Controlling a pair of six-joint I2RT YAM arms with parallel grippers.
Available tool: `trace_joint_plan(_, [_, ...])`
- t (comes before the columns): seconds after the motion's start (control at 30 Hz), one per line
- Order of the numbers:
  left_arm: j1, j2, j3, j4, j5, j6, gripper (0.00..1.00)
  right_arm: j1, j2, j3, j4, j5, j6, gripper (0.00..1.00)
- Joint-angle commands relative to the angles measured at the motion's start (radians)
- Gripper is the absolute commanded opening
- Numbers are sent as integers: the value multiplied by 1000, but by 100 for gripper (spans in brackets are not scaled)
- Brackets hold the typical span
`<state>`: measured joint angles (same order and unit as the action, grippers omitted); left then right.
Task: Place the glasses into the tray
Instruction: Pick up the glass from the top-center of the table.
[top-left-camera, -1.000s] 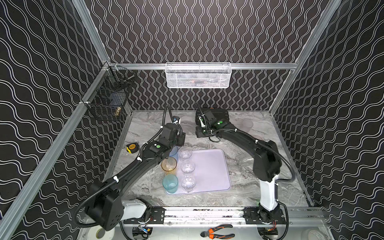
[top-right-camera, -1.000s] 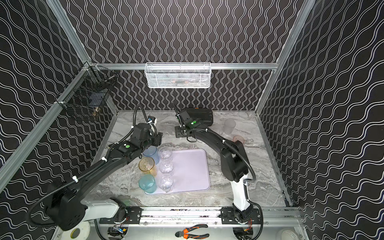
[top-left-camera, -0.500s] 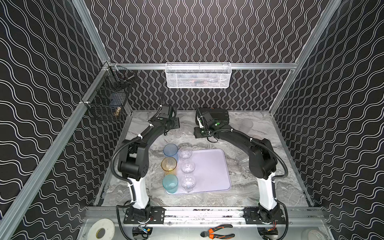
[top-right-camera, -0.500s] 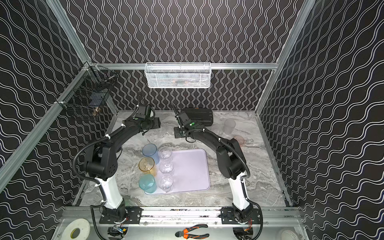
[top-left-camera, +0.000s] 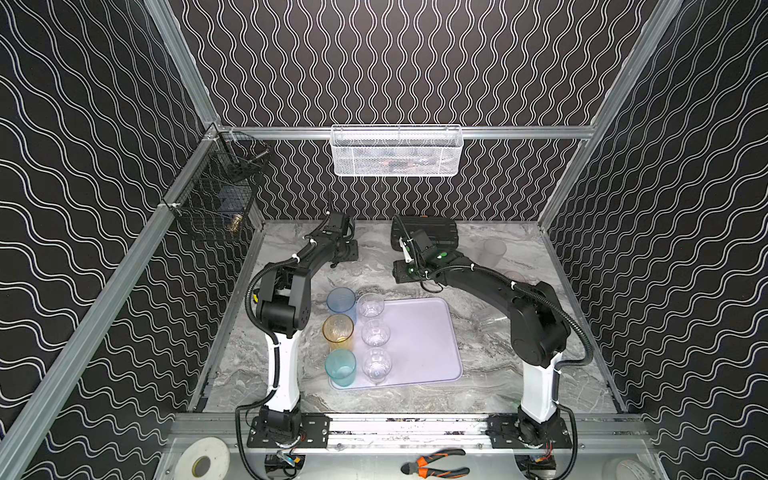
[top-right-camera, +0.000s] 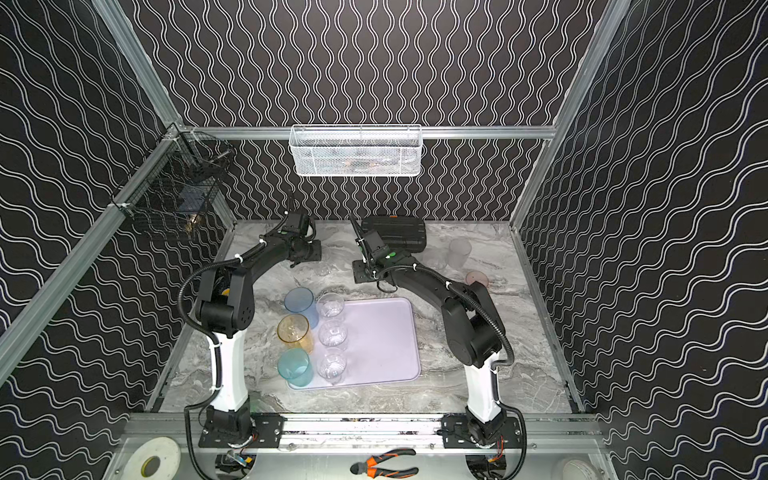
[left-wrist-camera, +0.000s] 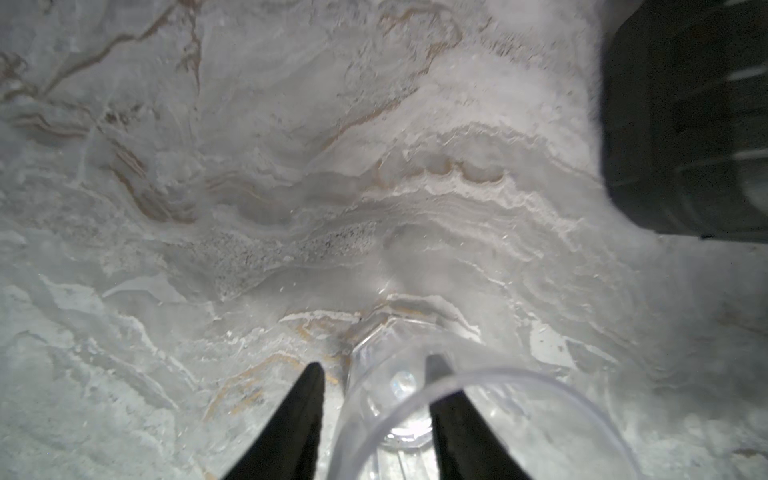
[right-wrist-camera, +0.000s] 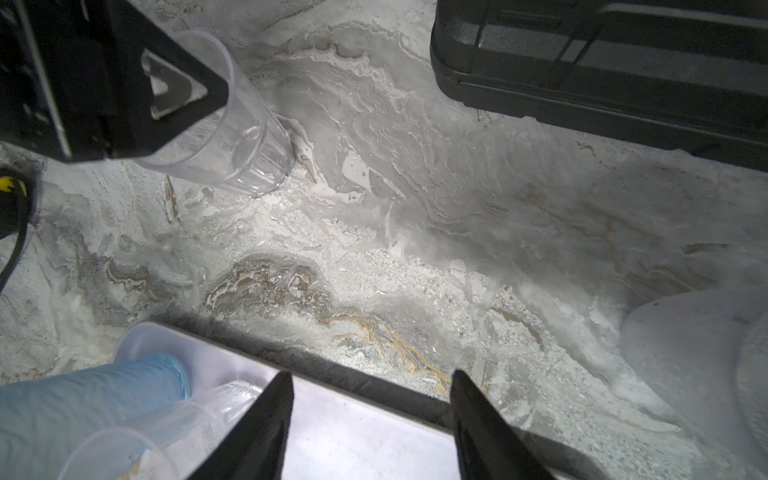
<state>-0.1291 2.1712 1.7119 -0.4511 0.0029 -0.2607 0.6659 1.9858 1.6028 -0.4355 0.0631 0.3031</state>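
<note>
1. Nearest me, the tray lies flat on the table. Six of the glasses stand in it. The teal glass, amber glass and blue glass line its left rim, with a row of three clear glasses beside them.
2. Change: a second ago my left arm hung over the blue glass. It has since swung to the far part of the table. I judge that glass delivered and a new pick-up begun.
3. My right pincer hovers over the tray's far rim, jaws wide apart and empty, as before.
4. Farther out, my left pincer straddles the wall of the far clear glass, with one finger inside the mouth and one outside. The jaws have narrowed to part-open. A sliver of table shows beside the outer finger, so I judge the grip not yet made.
5. This glass stands on the table, apart from the tray, near the black case. Its long axis is vertical, mouth up, base down.
6. Farthest, a frosted glass stands upright.
</note>
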Motion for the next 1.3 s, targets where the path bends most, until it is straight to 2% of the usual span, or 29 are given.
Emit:
trace_joint_plan(0.0, [2,-1,-11,-1,-10,23,31,-2,-2,19,14,4,1,62])
trace_joint_plan(0.37, [2,-41,0,-17,-5,29,0,-3,-65,-26,17,45,4,62])
trace_joint_plan(0.67, [-3,-152,11,-37,4,9,0,-11,-143,-91,19,79,2,62])
trace_joint_plan(0.83, [-43,-236,11,-49,-1,-6,0,-22,-201,-134,3,89,9,62])
trace_joint_plan(1.27, [-321,-381,-104,-100,37,-7,0,-116,-402,-368,-55,32,50,62])
